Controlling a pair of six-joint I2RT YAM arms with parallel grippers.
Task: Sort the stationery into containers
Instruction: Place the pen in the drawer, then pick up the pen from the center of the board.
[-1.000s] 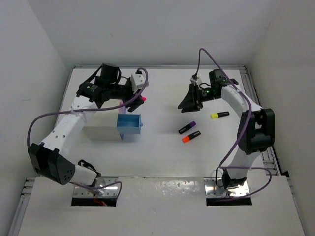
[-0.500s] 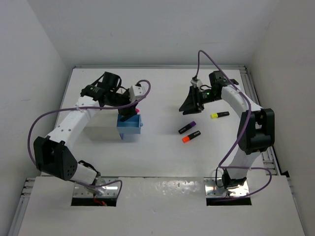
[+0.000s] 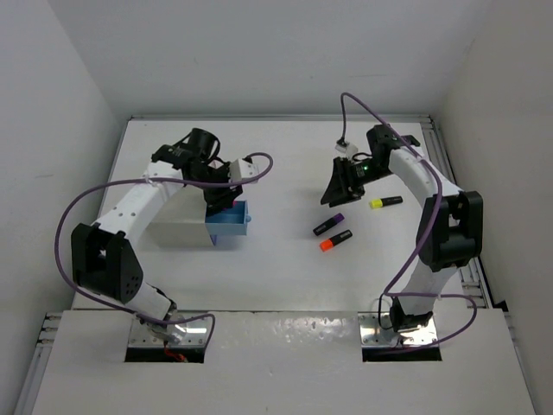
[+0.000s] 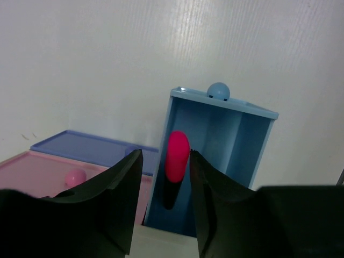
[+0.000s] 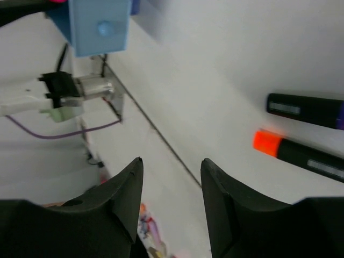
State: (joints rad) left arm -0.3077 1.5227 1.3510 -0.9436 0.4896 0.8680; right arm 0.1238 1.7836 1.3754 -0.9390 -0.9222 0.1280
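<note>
Left wrist view: pink-capped black highlighter point(image 4: 177, 156) within the mouth of the open light-blue plastic drawer point(image 4: 252, 145); left gripper point(image 4: 166, 154) jaws parted, loose around it. Step: drop-off. Next, likely: lift clear. Right gripper point(image 5: 171, 164) agape, empty.

the top camera sits high behind the arms and looks down on the whole flat white table point(image 3: 285, 277) from far off. the left wrist camera looks down, very close, into the open light blue plastic drawer point(image 4: 236, 140). the right wrist camera looks low across the table, near the short black orange-capped highlighter point(image 5: 301, 153). all three see the drawer.
</note>
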